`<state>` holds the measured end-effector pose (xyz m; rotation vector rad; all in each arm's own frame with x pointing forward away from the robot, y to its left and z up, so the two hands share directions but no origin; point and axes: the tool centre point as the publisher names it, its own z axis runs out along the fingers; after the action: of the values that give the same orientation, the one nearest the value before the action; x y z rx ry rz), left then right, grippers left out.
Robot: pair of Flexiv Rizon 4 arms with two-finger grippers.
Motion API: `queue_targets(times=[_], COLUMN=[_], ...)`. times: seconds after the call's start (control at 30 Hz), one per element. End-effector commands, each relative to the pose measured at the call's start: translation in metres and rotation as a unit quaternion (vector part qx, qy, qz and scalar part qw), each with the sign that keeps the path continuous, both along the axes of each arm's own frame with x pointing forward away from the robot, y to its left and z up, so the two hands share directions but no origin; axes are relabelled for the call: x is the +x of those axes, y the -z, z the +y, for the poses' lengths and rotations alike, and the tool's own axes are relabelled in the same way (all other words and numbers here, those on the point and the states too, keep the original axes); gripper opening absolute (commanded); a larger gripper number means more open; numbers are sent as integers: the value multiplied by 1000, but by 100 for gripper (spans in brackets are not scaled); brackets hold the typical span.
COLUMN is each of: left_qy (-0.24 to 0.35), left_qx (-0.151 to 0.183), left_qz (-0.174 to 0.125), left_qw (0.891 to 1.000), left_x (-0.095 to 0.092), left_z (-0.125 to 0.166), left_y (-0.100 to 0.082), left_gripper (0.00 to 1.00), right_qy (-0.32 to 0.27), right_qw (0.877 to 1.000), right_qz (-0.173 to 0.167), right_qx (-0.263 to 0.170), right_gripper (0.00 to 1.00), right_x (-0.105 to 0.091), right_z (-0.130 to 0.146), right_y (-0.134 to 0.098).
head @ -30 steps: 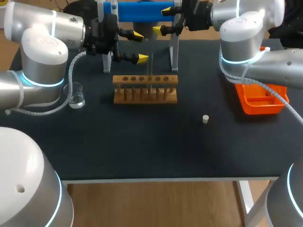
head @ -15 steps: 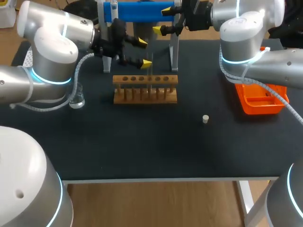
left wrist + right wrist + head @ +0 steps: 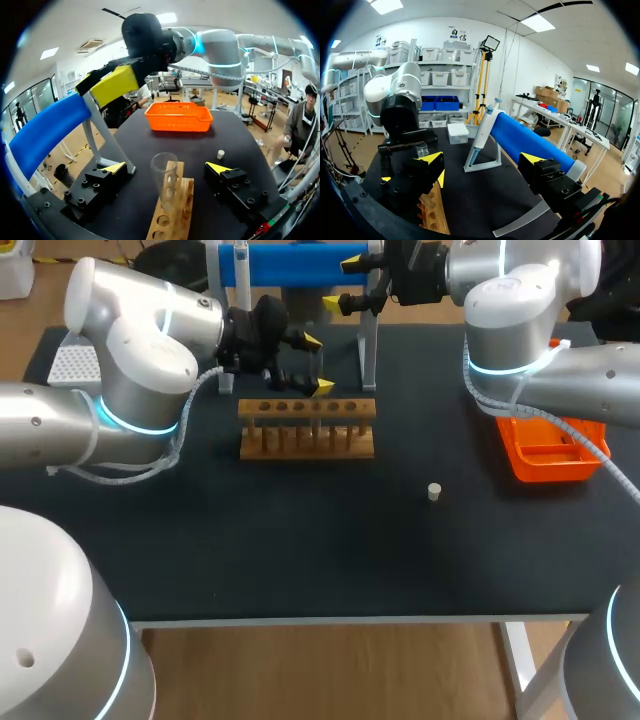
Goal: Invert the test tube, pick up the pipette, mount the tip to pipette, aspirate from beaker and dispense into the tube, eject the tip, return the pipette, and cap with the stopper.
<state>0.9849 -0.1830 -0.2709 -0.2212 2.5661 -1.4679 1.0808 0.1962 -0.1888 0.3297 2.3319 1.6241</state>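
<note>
A clear test tube (image 3: 165, 181) stands in the wooden rack (image 3: 307, 430), (image 3: 172, 215). My left gripper (image 3: 316, 364), (image 3: 166, 169) is open, with one finger on each side of the tube and neither touching it. The white-and-blue pipette (image 3: 298, 262), (image 3: 530, 141) hangs upright at the left end of its stand (image 3: 368, 350). At the stand's right end my right gripper (image 3: 343, 284), (image 3: 482, 159) is open, holding nothing. The small white stopper (image 3: 434, 491), (image 3: 220, 154) lies on the black mat to the right of the rack. The beaker is hidden behind my left arm.
An orange basket (image 3: 545, 452), (image 3: 178, 116) sits at the right of the mat. A white tip box (image 3: 75, 365), (image 3: 457, 132) stands at the far left. The mat's front half holds only the stopper.
My left arm has swung right from beside the stand to the rack, and its open fingers now flank the tube. The arm now covers the beaker. The right arm has not moved.
</note>
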Motion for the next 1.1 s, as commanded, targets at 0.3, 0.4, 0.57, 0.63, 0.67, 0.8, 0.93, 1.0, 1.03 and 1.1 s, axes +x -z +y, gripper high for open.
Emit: queue_targets(times=[0.3, 0.4, 0.57, 0.63, 0.67, 0.8, 0.93, 1.0, 1.03, 1.1], left_qy=[4, 10, 11, 11, 12, 17, 22, 23, 26, 31], left_qx=[3, 5, 5, 5, 5, 6, 8, 9, 10, 10], left_qz=[5, 5, 5, 6, 7, 9, 12, 12, 13, 14], left_qw=[1000, 1000, 1000, 1000, 1000, 1000, 1000, 1000, 1000, 999], left_x=[4, 4, 4, 4, 4, 3, 3, 3, 3, 3], left_z=[-10, -13, -13, -13, -13, -14, -16, -17, -18, -19], left_y=[18, 19, 20, 21, 21, 23, 25, 26, 27, 28], left_gripper=[100, 100, 100, 100, 100, 100, 100, 100, 100, 100], right_qy=[-1, -1, -1, -1, -1, -1, -1, -1, -1, -1], right_qw=[1000, 1000, 1000, 1000, 1000, 1000, 1000, 1000, 1000, 1000], right_qz=[1, 1, 1, 1, 1, 1, 1, 1, 1, 1], right_qx=[-1, -1, -1, -1, -1, -1, -1, -1, -1, -1], right_gripper=[100, 100, 100, 100, 100, 100, 100, 100, 100, 100], right_x=[1, 1, 1, 1, 1, 1, 1, 1, 1, 1], right_z=[0, 0, 0, 0, 0, 0, 0, 0, 0, 0], right_y=[-1, -1, -1, -1, -1, -1, -1, -1, -1, -1])
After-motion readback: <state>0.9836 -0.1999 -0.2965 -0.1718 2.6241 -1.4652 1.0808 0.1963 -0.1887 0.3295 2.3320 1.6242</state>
